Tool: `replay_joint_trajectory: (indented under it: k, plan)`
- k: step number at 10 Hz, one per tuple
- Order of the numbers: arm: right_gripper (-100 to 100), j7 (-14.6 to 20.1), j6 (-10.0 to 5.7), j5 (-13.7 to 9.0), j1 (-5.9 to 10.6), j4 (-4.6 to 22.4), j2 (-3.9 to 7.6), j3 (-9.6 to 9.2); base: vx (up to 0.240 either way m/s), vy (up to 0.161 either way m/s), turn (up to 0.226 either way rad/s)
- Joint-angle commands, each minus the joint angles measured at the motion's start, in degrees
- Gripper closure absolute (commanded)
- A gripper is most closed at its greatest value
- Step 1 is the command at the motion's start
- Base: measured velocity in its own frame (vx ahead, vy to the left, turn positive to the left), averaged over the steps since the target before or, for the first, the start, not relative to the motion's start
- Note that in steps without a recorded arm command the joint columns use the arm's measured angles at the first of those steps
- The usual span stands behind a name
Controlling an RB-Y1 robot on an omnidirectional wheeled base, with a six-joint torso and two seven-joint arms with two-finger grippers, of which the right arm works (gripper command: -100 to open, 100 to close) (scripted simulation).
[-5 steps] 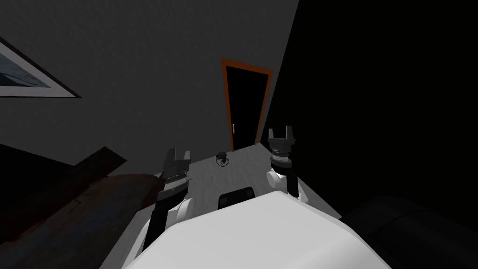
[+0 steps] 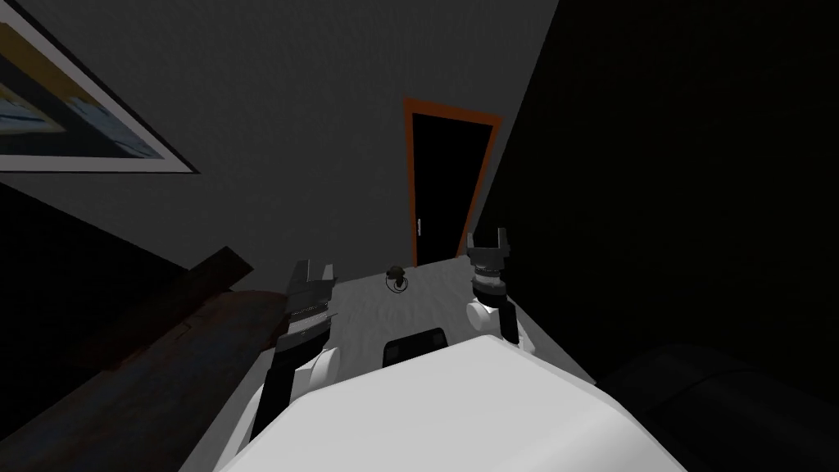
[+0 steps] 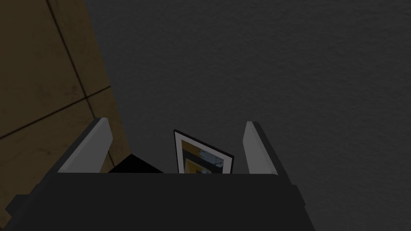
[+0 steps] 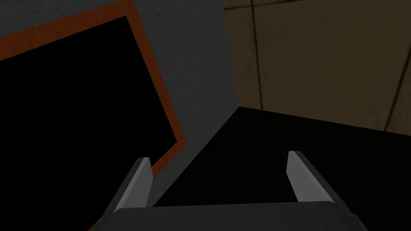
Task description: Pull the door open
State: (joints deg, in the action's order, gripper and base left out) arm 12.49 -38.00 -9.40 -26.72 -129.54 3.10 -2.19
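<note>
Ahead, the door [image 2: 446, 184] stands at the far end of the pale floor [image 2: 434, 299], a little right of centre: a black leaf in an orange-brown frame [image 2: 452, 114], set in a dark grey wall. Small pale handle [image 2: 420, 225] on the leaf's left edge, in its lower half. Door well apart from both arms.

Left end effector [image 2: 310, 275] raised near the body on the left; fingers [image 3: 90, 148] spread wide, nothing between them.

Right end effector [image 2: 490, 238] raised on the right. In the head view its tips lie just beside the frame's lower right corner, but the door is far behind it. Fingers [image 4: 136, 184] spread wide, holding nothing. Right wrist view looks toward one corner of the frame and the black leaf.

Small dark object [image 2: 396, 277] on the floor between the arms, nearer than the door; cannot tell what it is. Framed picture [image 2: 82, 123] on the wall, far left. Dark brown furniture [image 2: 164, 344] along the floor's left side. Black area right of the wall's edge.
</note>
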Motion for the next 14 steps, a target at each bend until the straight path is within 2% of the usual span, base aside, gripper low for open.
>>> replay_joint_trajectory:
  k: [1,14]
  plan:
    - [-100,1.34,-0.4,-1.37,0.25,1.66,0.51,0.29,0.085,-0.03,0.119]
    - [-100,14.0,-5.33,-14.73,0.5,17.8,4.23,0.34,0.091,-0.031,0.19]
